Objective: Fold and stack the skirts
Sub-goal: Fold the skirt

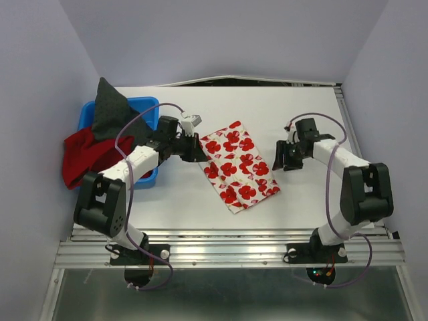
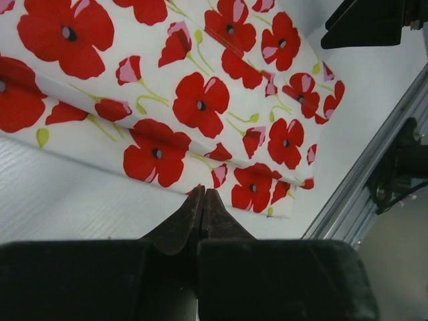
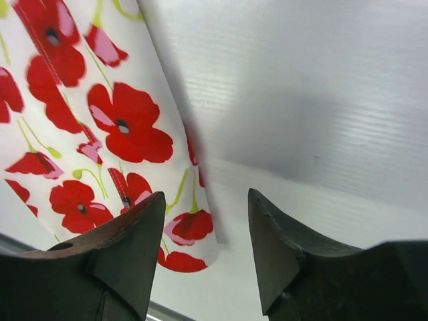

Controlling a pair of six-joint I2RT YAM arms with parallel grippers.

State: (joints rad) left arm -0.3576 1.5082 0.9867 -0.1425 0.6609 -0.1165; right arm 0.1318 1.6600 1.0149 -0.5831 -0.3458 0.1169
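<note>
The white skirt with red flower print [image 1: 237, 167] lies folded flat in the middle of the table; it also shows in the left wrist view [image 2: 194, 100] and the right wrist view [image 3: 87, 134]. My left gripper [image 1: 197, 152] is shut and empty with its tips above the skirt's left edge. My right gripper [image 1: 284, 162] is open and empty just right of the skirt, its jaws [image 3: 207, 204] above the skirt's edge. The deep-red skirt [image 1: 83, 155] and the dark grey skirt [image 1: 112, 114] hang over the blue bin.
The blue plastic bin [image 1: 148, 107] stands at the left of the table, next to my left arm. A metal rail [image 1: 227, 239] runs along the table's near edge. White walls close in the back and both sides.
</note>
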